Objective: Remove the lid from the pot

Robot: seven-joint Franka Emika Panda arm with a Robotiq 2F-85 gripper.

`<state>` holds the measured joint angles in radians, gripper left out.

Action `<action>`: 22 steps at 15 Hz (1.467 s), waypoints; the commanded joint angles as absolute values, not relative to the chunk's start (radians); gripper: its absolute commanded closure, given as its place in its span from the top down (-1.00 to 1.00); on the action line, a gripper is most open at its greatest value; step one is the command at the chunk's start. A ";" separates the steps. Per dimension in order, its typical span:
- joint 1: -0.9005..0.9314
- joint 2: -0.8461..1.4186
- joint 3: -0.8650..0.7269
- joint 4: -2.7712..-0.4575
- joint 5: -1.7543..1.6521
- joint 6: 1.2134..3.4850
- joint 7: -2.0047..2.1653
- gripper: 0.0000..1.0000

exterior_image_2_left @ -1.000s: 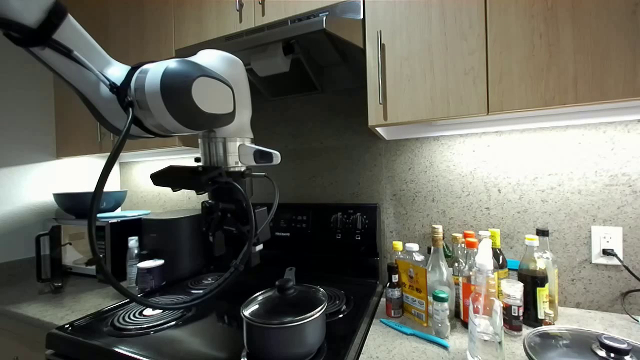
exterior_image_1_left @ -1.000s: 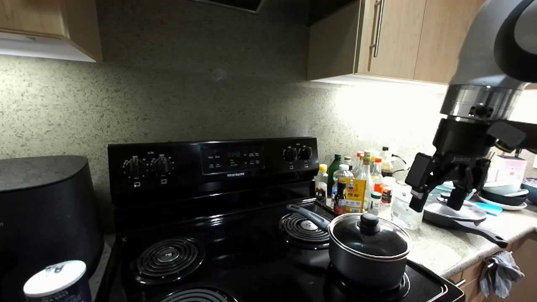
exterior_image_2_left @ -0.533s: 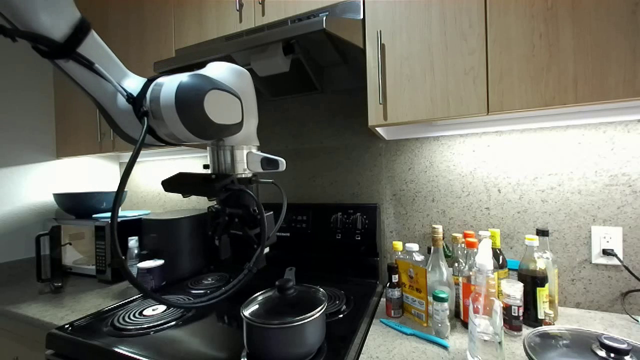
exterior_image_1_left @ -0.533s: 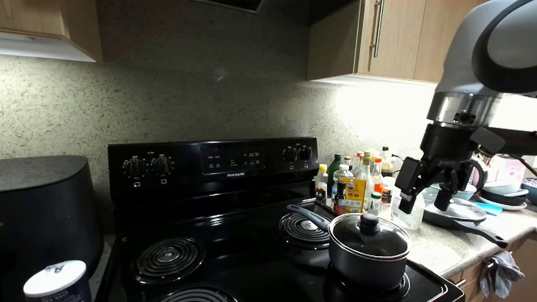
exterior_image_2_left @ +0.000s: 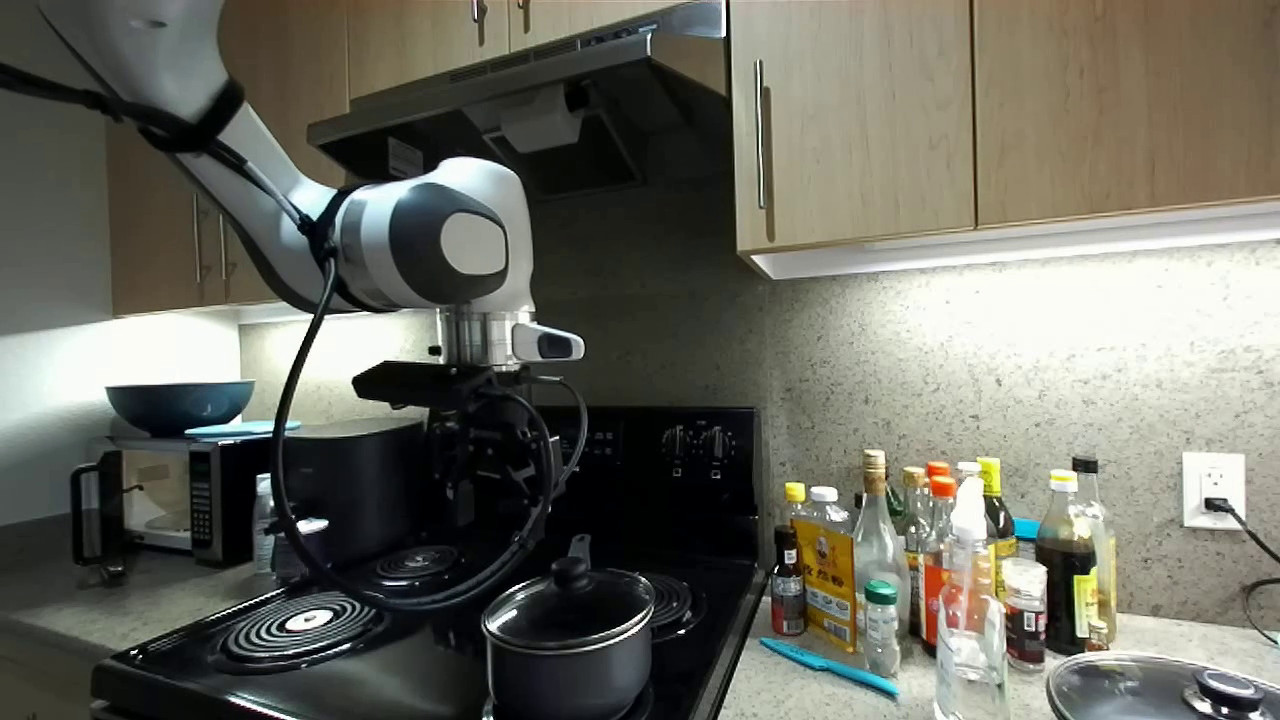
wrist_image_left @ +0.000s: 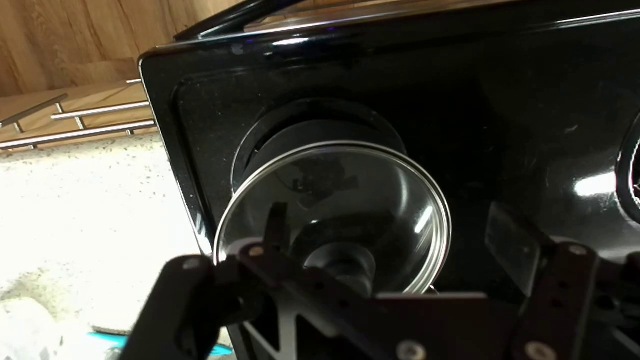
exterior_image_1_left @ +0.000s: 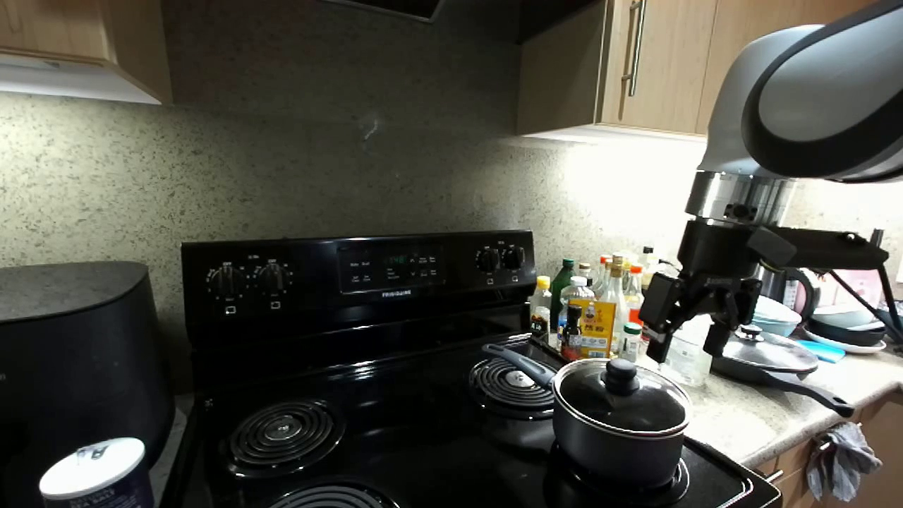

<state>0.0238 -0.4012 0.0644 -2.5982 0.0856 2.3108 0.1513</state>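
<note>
The pot [exterior_image_1_left: 614, 455] stands on a stove burner, with its handle pointing back; the pot also shows in an exterior view [exterior_image_2_left: 570, 672] and in the wrist view [wrist_image_left: 325, 132]. The glass lid [exterior_image_1_left: 600, 409] with a dark knob [exterior_image_1_left: 621, 377] sits on it, also seen in an exterior view [exterior_image_2_left: 555, 615] and the wrist view [wrist_image_left: 345, 187]. My gripper [exterior_image_1_left: 686, 348] points down, open and empty, above and apart from the lid. In the wrist view the knob [wrist_image_left: 342, 257] shows between the spread fingers [wrist_image_left: 395, 230], partly hidden by a gripper link.
Several bottles [exterior_image_2_left: 925, 560] and a clear spray bottle [exterior_image_2_left: 970, 640] stand on the counter beside the stove. A second lidded pan [exterior_image_1_left: 765, 353] lies farther along. A salt canister [exterior_image_1_left: 95, 473] and black appliance [exterior_image_1_left: 70, 353] are across the stove. A range hood [exterior_image_2_left: 560, 90] hangs above.
The arm has come down and across. The gripper has moved left towards the pot in one exterior view and right and down in an exterior view. The pot and lid have not moved.
</note>
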 commanded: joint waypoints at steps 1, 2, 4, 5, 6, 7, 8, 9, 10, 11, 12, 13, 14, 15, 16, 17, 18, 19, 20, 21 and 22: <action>0.038 -0.399 0.058 -2.607 0.100 2.355 0.125 1.00; 0.040 -0.388 0.059 -2.601 0.098 2.363 0.127 1.00; 0.040 -0.350 0.061 -2.578 0.096 2.383 0.133 1.00; 0.040 -0.328 0.059 -2.565 0.097 2.390 0.135 1.00; 0.038 -0.310 0.058 -2.552 0.098 2.392 0.137 1.00; 0.035 -0.285 0.057 -2.535 0.096 2.391 0.143 1.00; 0.033 -0.261 0.056 -2.517 0.095 2.389 0.146 1.00; 0.031 -0.234 0.055 -2.497 0.093 2.386 0.148 1.00; 0.028 -0.204 0.053 -2.474 0.091 2.383 0.149 1.00; 0.024 -0.171 0.051 -2.448 0.085 2.382 0.153 1.00; 0.022 -0.144 0.047 -2.426 0.085 2.379 0.154 1.00; 0.021 -0.122 0.043 -2.403 0.092 2.359 0.164 1.00; 0.018 -0.113 0.043 -2.393 0.084 2.341 0.184 1.00; 0.026 -0.157 0.043 -2.433 0.086 2.362 0.158 1.00; 0.026 -0.135 0.040 -2.417 0.086 2.361 0.161 1.00; 0.025 -0.119 0.038 -2.407 0.086 2.361 0.162 1.00; 0.025 -0.111 0.037 -2.401 0.086 2.361 0.162 1.00; 0.026 -0.108 0.037 -2.398 0.086 2.360 0.163 1.00; 0.025 -0.098 0.036 -2.388 0.092 2.363 0.168 1.00; 0.024 -0.080 0.034 -2.372 0.100 2.364 0.164 1.00; 0.022 -0.067 0.032 -2.361 0.098 2.367 0.171 1.00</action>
